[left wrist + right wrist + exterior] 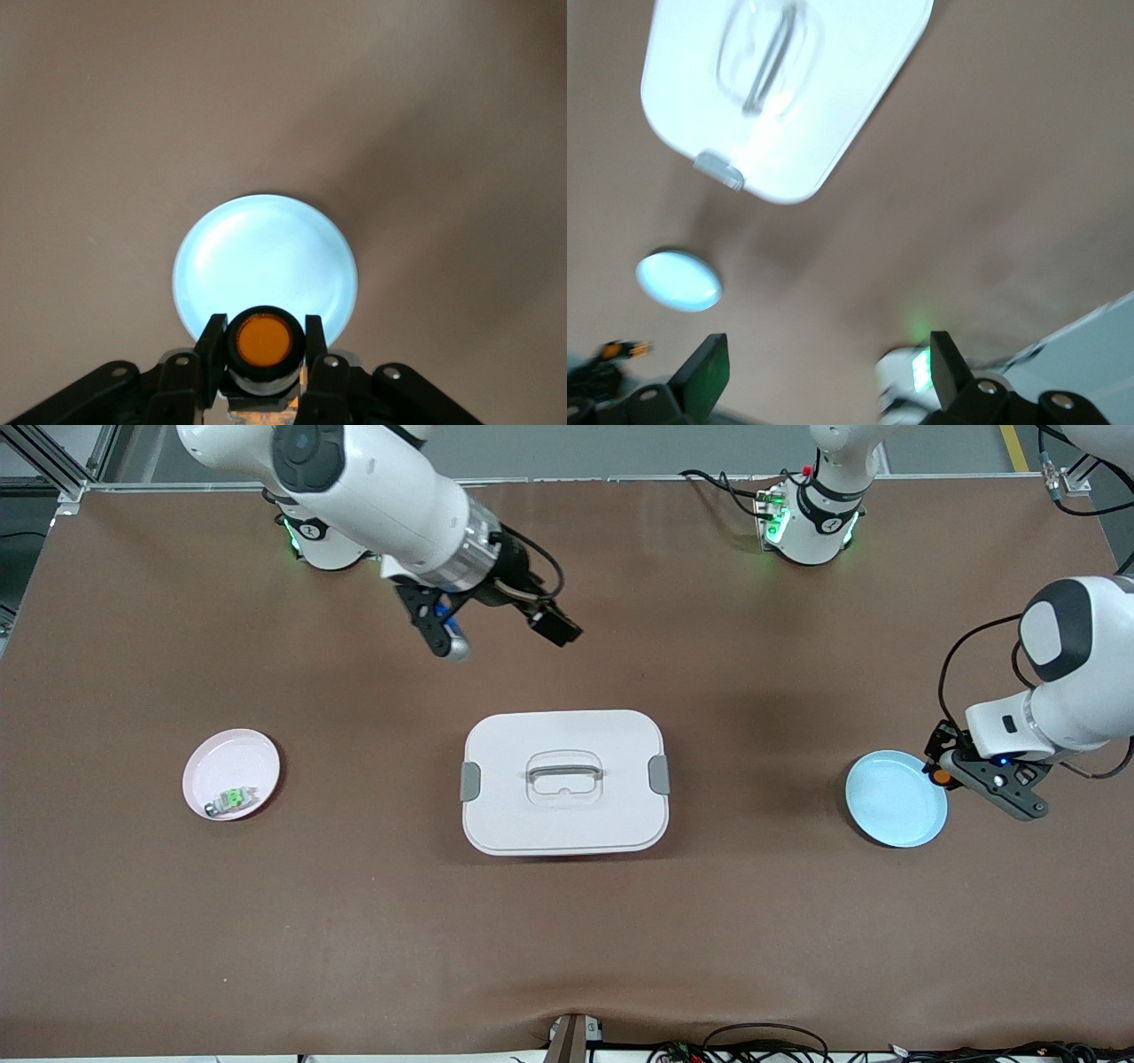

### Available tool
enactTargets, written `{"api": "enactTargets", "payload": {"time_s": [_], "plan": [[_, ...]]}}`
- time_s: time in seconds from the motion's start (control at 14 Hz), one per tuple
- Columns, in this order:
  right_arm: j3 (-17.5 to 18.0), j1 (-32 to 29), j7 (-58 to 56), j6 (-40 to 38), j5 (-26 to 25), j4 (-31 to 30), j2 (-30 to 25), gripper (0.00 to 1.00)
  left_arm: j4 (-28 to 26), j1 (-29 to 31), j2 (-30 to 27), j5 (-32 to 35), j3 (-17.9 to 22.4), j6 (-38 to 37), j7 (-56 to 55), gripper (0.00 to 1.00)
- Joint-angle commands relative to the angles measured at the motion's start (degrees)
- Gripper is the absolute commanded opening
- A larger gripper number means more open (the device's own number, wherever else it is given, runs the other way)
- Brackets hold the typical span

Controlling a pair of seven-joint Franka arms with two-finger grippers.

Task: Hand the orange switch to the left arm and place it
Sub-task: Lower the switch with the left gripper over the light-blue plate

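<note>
My left gripper [940, 769] is shut on the orange switch [943, 777], a small black cylinder with a round orange cap. It holds the switch well above the pale blue plate [895, 802] at the left arm's end of the table. In the left wrist view the orange cap [263, 342] sits squeezed between both black fingers, with the blue plate [266, 257] below it. The white box [564, 781] with grey latches stands mid-table. My right gripper [507, 639] hangs open and empty over bare table between the arm bases and the box [797, 97].
A pink plate [226, 755] lies toward the right arm's end of the table and holds a small green-and-grey switch [232, 800]. The brown mat [762, 691] covers the table. The right wrist view also shows the blue plate [679, 281].
</note>
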Motion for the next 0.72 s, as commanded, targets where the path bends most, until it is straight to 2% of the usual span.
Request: {"api": "enactTargets", "payload": {"time_s": [0.0, 0.14, 0.29, 0.36, 0.43, 0.57, 0.64], "plan": [[0.82, -2.7, -9.74, -5.64, -4.47, -1.67, -3.87, 1.0, 5.6, -0.55, 5.51, 6.48, -0.43, -1.31, 8.55, 0.0], [0.82, -5.95, -15.9, -8.99, -4.56, -1.93, -5.72, 1.0, 5.87, -0.73, 8.23, 10.88, -0.43, -1.31, 12.87, 0.0], [0.82, -9.29, -23.71, -11.02, -4.65, -4.38, -8.35, 1.0, 5.69, -0.99, 11.31, 13.96, -0.52, -1.05, 15.86, 0.0], [0.82, -10.87, -28.45, -11.81, -5.26, -6.22, -9.93, 1.0, 5.78, -1.6, 12.2, 17.54, -0.61, -0.96, 16.31, 0.0], [0.74, -11.67, -32.59, -12.43, -7.62, -7.98, -11.51, 1.0, 5.61, -2.3, 12.64, 20.02, -0.69, -0.96, 16.32, 0.0], [0.74, -11.76, -39.28, -12.53, -14.73, -11.76, -15.11, 1.0, 5.17, -3.19, 14.04, 20.74, -0.61, -0.96, 16.4, 0.0], [0.65, -12.11, -42.18, -12.53, -15.89, -13.0, -16.61, 1.0, 5.08, -3.28, 14.48, 20.92, -0.61, -1.05, 16.41, 0.0]]}}
